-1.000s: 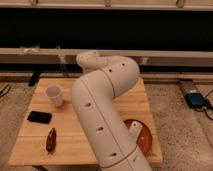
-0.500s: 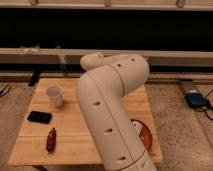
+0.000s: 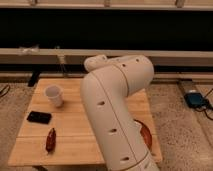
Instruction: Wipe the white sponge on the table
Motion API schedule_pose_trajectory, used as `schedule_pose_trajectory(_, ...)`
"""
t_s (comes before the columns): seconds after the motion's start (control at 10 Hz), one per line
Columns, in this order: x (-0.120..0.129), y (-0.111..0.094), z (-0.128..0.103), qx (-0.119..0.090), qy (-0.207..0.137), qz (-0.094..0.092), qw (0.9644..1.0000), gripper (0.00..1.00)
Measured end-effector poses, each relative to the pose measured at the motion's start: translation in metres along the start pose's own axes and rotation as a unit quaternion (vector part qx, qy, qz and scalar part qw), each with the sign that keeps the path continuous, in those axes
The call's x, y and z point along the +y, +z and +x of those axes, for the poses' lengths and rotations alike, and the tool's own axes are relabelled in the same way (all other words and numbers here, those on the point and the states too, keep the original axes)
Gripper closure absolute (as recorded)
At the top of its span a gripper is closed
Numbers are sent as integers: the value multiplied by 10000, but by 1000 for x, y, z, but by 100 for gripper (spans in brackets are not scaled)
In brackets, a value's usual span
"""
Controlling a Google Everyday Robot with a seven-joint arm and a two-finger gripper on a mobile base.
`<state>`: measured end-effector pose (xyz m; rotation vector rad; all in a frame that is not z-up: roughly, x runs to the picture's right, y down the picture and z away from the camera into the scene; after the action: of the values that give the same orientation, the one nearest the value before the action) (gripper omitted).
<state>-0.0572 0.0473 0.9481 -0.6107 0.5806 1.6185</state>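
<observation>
The robot's white arm [image 3: 112, 115] rose from six o'clock and bent across the middle of the light wooden worktop [image 3: 75, 132], hiding much of its centre and right half. The end effector was hidden from view, behind the arm, pointing down just above the worktop, so I could not tell whether it was released or clenched. The white sponge could not be seen either; if on the worktop, it lay behind the arm. A white paper cup [image 3: 54, 95] stood upright at ten o'clock, a flat black phone [image 3: 39, 117] lay at nine, and a small reddish-brown object [image 3: 50, 140] at eight. A reddish round dish [image 3: 145, 135] showed partly at four o'clock, beside the arm.
</observation>
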Motion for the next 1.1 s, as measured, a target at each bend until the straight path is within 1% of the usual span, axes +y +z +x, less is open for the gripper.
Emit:
schedule_pose_trajectory(0.3,7,10,-1,74,-81,14,9999,26)
schedule_pose_trajectory(0.4,10,12,-1,102,-107,33,9999,31)
schedule_pose_trajectory(0.5,12,14,-1,125,-127,47,9998,41)
schedule_pose_trajectory(0.6,14,15,-1,134,-138,51,9998,48)
schedule_pose_trajectory(0.7,13,16,0,145,-132,61,9998,63)
schedule_pose_trajectory(0.9,11,16,1,156,-139,79,9997,79)
schedule_pose_trajectory(1.0,12,15,2,159,-160,93,9997,89)
schedule_pose_trajectory(1.1,13,15,4,170,-189,110,9996,95)
